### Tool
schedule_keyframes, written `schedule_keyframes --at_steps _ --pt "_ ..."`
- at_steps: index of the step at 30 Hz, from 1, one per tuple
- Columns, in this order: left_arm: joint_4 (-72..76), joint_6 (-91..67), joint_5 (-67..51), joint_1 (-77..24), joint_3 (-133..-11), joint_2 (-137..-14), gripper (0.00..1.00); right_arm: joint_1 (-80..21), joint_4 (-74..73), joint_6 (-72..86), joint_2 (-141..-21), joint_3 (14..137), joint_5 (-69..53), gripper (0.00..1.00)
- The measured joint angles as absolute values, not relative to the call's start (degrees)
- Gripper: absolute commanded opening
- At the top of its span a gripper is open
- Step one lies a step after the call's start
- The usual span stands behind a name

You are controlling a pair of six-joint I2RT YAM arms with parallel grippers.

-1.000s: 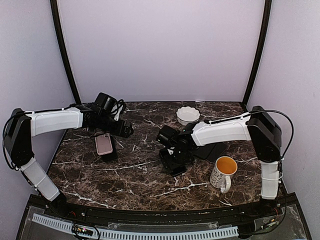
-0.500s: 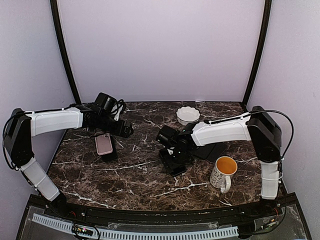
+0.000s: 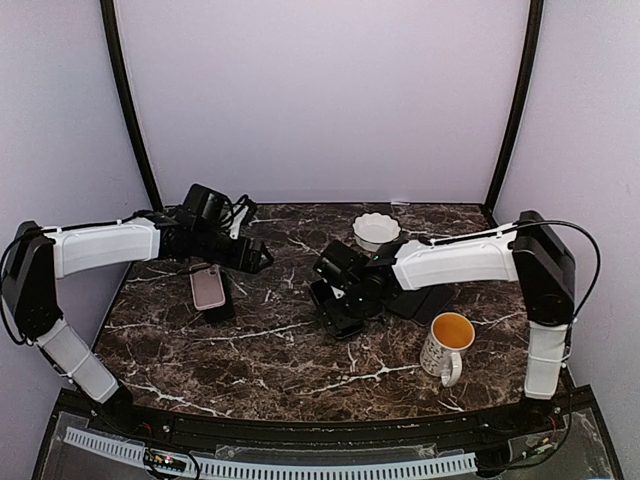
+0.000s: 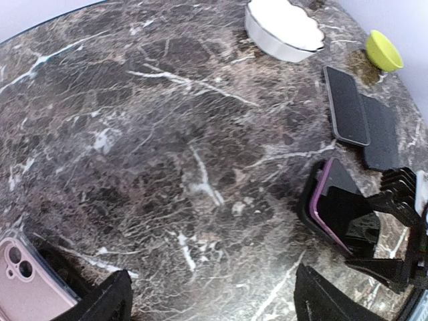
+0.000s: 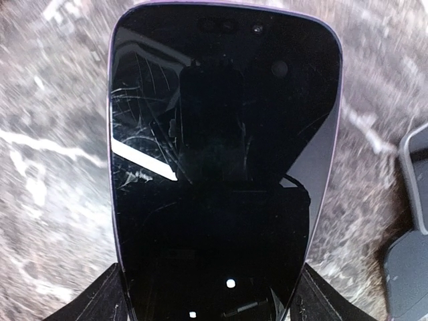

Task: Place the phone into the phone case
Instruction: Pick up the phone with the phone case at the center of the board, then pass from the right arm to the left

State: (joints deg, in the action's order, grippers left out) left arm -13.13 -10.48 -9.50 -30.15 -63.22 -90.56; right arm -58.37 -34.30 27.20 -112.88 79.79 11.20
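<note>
Right tool (image 5: 214,294) edged left, clamped on purple phone (image 5: 221,154), screen scratches only in wrist view, left tool (image 4: 210,304) apart

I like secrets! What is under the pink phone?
A black thing pokes out under the pink phone at its near end. The phone covers the rest, so I cannot tell what it is.
</note>
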Motion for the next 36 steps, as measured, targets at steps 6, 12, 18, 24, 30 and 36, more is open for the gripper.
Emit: schedule_keyframes --at_steps 6,12,18,24,30,36 --pt "-5.8 -12.36 -18.65 -30.15 -58.65 -84.12 0.98 -58.52 -29.8 26.57 -110.28 81.38 12.99 0.25" --pt "10.07 -22.02 -22.63 -30.44 -49.1 -74.37 0.95 -60.1 -22.63 24.25 -106.45 83.83 17.32 0.25" --pt "21.23 -27.9 -15.7 -34.5 -45.04 -69.76 0.83 -63.61 -14.37 21.02 -102.96 85.08 21.02 0.25" --pt "23.88 -31.57 -8.71 -36.6 -44.86 -69.71 0.67 -65.08 -10.31 17.56 -102.85 86.21 19.31 0.25" --pt "27.81 -33.45 -5.17 -38.41 -43.72 -69.71 0.51 -65.34 -9.63 15.49 -103.18 87.77 18.76 0.24" --pt "30.2 -34.06 -6.74 -39.53 -43.31 -69.73 0.16 -65.41 -9.13 13.96 -103.18 87.79 18.7 0.24"
